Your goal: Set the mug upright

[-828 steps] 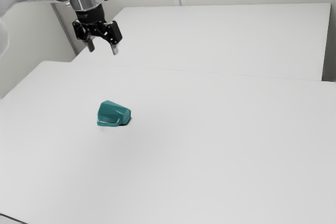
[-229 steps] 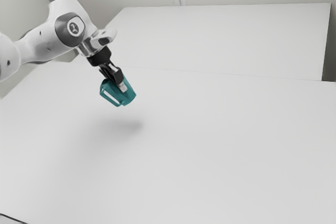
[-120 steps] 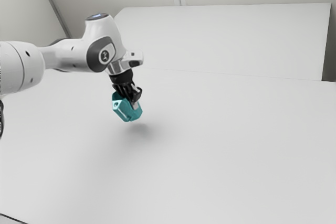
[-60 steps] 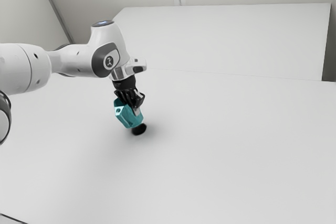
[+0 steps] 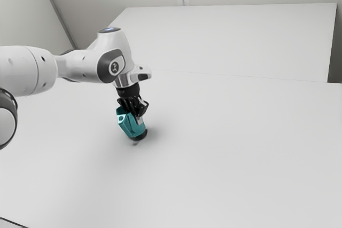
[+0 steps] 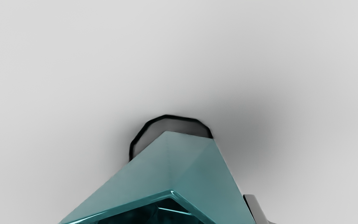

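a black gripper (image 5: 135,118) pinches the teal mug (image 5: 129,125) between its fingers, base low at the white table (image 5: 230,148), long axis leaning mouth-end toward the exterior view's left, a tilt likely needing correction.

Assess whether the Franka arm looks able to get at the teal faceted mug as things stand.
Very likely yes: the black two-finger gripper appears shut on the tilted mug, one finger lying along its side, with nothing visible coming between them.
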Controlling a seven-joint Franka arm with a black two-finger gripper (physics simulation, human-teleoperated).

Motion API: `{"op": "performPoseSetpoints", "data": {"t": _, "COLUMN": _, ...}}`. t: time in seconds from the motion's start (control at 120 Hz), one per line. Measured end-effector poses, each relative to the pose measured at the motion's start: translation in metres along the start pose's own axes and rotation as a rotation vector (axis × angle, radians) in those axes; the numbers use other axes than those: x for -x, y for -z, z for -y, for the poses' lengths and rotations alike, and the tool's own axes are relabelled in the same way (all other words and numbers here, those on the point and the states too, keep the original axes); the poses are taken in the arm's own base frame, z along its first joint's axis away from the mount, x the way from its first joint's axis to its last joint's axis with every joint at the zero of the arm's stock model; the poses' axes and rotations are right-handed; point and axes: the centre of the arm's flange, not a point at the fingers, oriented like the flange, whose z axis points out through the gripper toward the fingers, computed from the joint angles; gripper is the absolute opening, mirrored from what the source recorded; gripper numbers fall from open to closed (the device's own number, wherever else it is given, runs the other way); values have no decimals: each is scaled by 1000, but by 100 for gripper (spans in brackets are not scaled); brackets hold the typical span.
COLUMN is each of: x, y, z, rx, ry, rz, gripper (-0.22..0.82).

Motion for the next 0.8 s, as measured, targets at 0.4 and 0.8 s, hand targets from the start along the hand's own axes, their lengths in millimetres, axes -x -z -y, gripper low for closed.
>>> {"op": "performPoseSetpoints", "data": {"t": 0.4, "x": -2, "y": 10, "z": 0, "rx": -21, "ry": -6, "rz": -15, "gripper": 40}}
{"op": "performPoseSetpoints", "data": {"t": 0.8, "x": 18, "y": 153, "z": -24, "rx": -45, "ry": -30, "rz": -191, "gripper": 57}}
